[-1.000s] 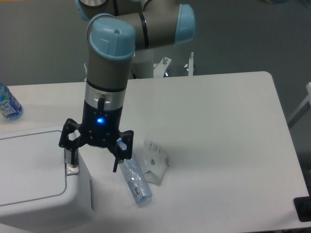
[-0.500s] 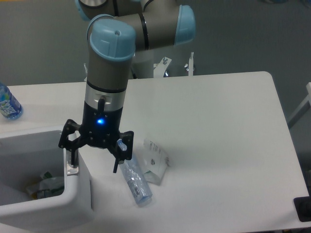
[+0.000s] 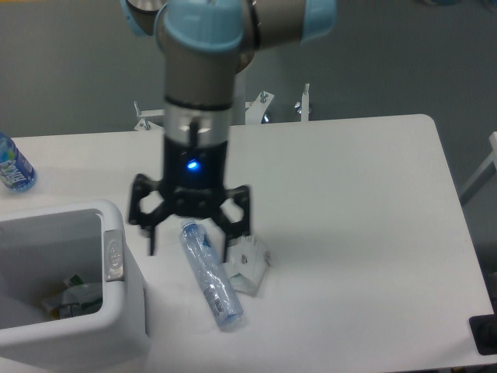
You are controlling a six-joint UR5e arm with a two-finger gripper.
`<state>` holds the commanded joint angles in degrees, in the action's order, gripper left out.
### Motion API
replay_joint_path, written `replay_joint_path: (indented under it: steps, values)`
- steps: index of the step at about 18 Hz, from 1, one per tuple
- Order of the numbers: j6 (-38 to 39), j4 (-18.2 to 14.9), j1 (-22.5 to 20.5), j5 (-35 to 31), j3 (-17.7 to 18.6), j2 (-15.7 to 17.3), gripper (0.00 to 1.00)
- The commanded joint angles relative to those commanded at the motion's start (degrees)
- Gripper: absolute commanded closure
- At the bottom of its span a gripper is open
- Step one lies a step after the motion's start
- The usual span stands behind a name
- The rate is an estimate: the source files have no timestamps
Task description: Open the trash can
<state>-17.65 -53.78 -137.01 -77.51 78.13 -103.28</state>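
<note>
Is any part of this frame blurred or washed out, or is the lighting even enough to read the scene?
Fixed camera: the arm and gripper are smeared by motion blur; the table is evenly lit and soft, with only faint shadows; the open trash can and the crushed bottle read clearly; the blue light on the wrist glares slightly.

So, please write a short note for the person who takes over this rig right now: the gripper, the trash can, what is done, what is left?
Gripper: open, holding nothing, above the table just right of the trash can, not touching it.
Trash can: front left corner, lid panel not visible, inside exposed, some rubbish at the bottom. Grey push-button strip on its right rim is free.
Nearby: plastic bottle lying flat under the gripper, a small packet beside it, another bottle at the far left edge.
Done: the can looks open.
Left: probably only retracting the arm.
</note>
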Motion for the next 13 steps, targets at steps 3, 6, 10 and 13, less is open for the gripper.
replay_joint_path:
  steps: [3, 6, 10, 13]
  values:
    - [-9.1, -1.3, -1.8, -3.1, 0.9, 0.6, 0.0]
    - [-21.9, -6.0, -3.0, -9.5, 1.6, 0.8, 0.0]
    - [-36.5, -9.8, -5.9, -14.6, 3.2, 1.9, 0.0]
    - [-46.6, -10.1, -9.1, -14.6, 5.5, 3.0, 0.0]
